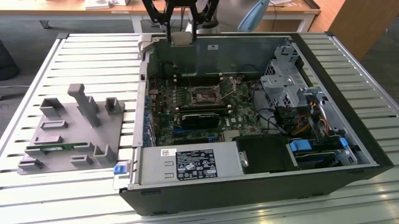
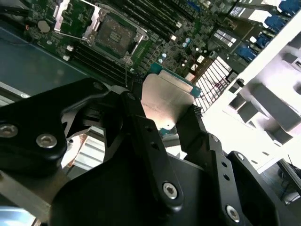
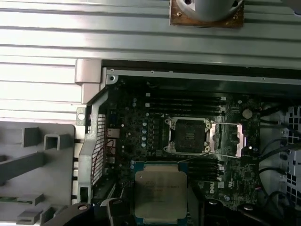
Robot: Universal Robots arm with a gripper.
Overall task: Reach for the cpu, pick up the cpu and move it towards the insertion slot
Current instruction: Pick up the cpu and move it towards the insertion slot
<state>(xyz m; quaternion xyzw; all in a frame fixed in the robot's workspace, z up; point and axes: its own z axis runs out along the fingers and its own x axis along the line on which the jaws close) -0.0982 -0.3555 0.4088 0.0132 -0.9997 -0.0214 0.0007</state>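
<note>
An open computer case (image 1: pixel 262 182) is shown lying on a slatted tabletop (image 1: pixel 93 60), filling the centre and right of the exterior view, with a grey tray (image 1: pixel 68 135) at the left of that frame. The green circuit board (image 1: pixel 206 112) is seen inside the case. The pincer (image 2: pixel 167 117) is closed on the cpu (image 3: pixel 161 195), which is gripped by its edges and held lifted above the board; it appears at the lower centre of the first wrist view and at the centre of the second wrist view. The insertion slot (image 3: pixel 188 136), open and unfilled, lies at the centre of the first wrist view, apart from the chip. Reaching and pick-up are judged complete; the carry toward the slot is judged unfinished.
</note>
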